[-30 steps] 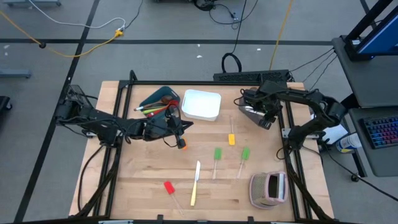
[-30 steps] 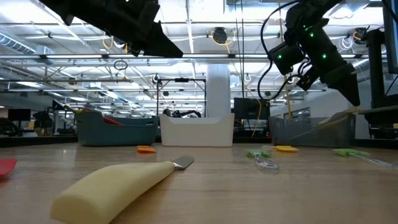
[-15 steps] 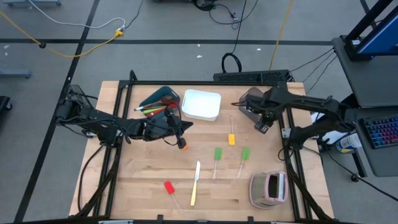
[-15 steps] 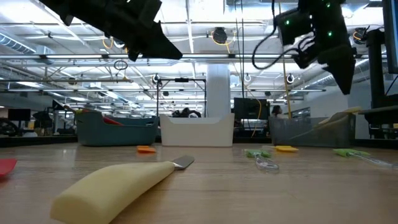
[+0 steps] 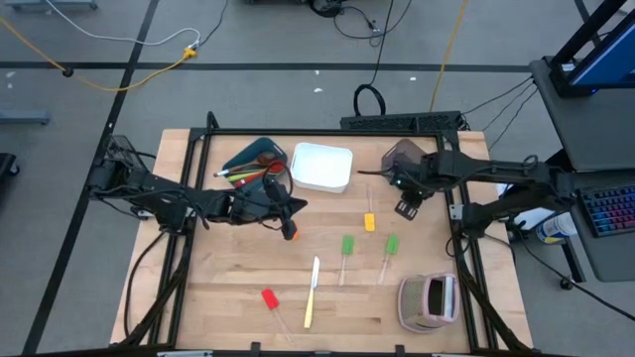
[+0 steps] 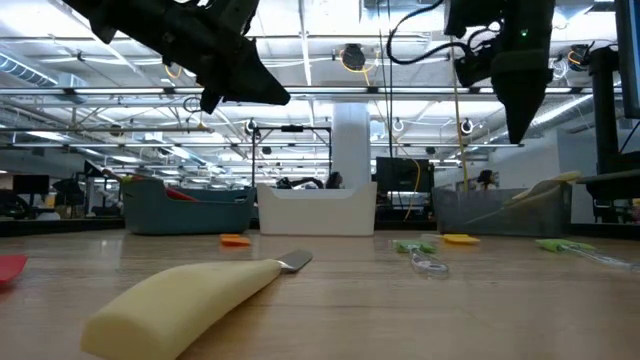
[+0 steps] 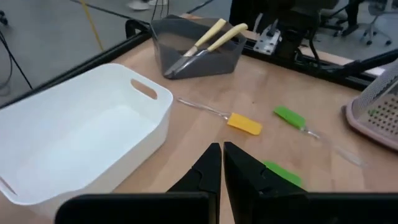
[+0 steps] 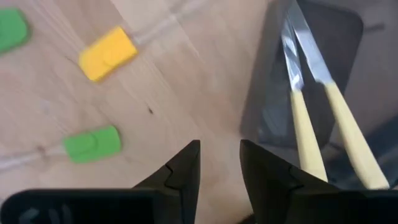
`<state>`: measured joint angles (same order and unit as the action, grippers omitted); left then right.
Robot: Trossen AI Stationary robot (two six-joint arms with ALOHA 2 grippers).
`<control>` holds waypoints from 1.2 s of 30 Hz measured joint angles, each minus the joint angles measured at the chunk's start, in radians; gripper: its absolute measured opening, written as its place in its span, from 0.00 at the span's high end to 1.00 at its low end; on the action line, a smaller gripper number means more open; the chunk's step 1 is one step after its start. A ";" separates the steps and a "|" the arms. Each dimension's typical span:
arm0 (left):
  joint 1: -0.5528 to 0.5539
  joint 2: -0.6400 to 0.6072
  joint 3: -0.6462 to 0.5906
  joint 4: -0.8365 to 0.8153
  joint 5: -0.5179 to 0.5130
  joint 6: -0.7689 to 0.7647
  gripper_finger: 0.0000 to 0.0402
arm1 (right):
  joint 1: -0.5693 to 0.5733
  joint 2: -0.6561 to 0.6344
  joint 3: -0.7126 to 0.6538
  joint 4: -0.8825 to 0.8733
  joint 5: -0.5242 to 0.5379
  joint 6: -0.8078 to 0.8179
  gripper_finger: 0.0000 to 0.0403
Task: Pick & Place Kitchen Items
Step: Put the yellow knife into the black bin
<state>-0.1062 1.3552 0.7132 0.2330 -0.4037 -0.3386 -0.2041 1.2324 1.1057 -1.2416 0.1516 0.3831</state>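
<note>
The left gripper shows its two dark fingers pressed together with nothing between them, held above the wooden tabletop. Close beside it sits a white bin, empty inside, with a handle slot in its wall. Farther off stands a dark grey bin holding two pale-handled knives that lean against its rim. Between the bins and the gripper lie a yellow spatula on a clear stick and two green spatulas, one partly hidden behind the fingers. A pink-grey slotted object sits at the edge.
</note>
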 joint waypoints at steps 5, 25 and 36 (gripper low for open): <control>0.000 0.000 0.000 -0.002 0.037 -0.037 0.94 | 0.044 0.000 0.000 0.104 0.000 -0.012 0.74; -0.091 0.000 0.000 -0.001 0.195 -0.230 0.65 | 0.121 0.000 0.000 0.346 0.002 -0.152 0.75; -0.139 0.000 0.009 -0.070 0.194 -0.378 0.60 | 0.121 0.000 0.000 0.496 0.002 -0.270 0.75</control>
<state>-0.2453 1.3556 0.7217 0.1630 -0.2093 -0.7162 -0.0830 1.2324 1.1057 -0.7460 0.1532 0.1131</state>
